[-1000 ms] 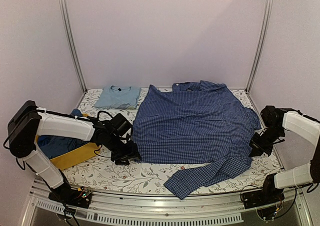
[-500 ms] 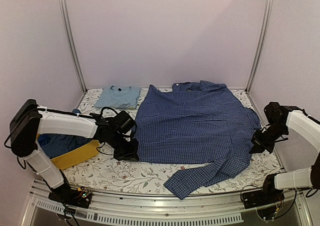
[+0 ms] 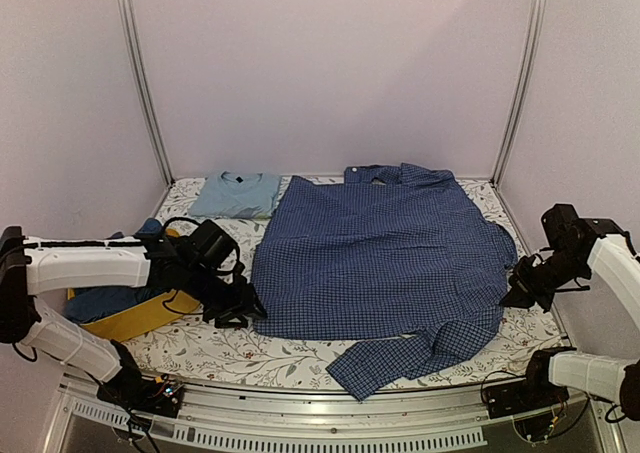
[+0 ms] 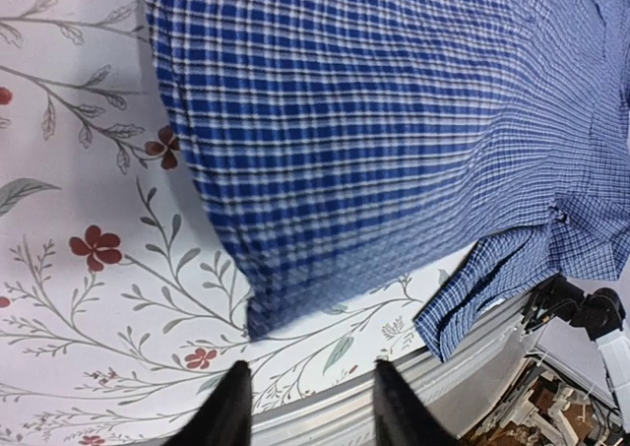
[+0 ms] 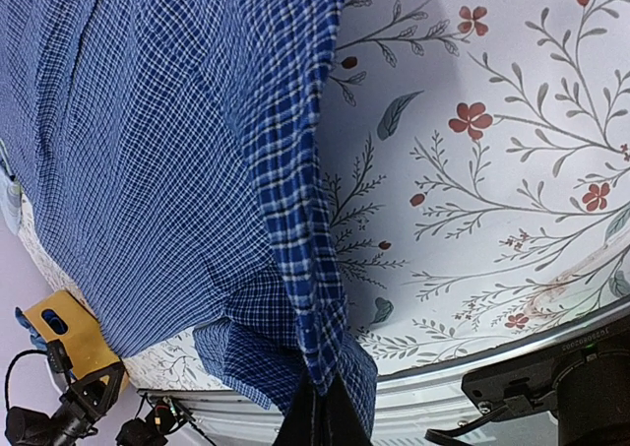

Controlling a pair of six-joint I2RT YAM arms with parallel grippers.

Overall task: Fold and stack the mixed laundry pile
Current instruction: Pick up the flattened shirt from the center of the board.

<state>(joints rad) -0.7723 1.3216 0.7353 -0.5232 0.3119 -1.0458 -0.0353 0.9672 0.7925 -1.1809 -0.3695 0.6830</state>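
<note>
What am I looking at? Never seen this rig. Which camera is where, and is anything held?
A left arm and a right arm are mounted at the near edge, each ending in a two-finger gripper. The wide picture comes from a fixed camera above and behind them. The other two come from cameras on the wrists, looking past their own fingers. On the flowered cover lie a spread-out checked shirt, a folded light blue T-shirt at the back, and a yellow basket holding dark blue clothes at the left. The right gripper is shut on the shirt's right edge. The left gripper is open beside the shirt's near-left corner, holding nothing.
</note>
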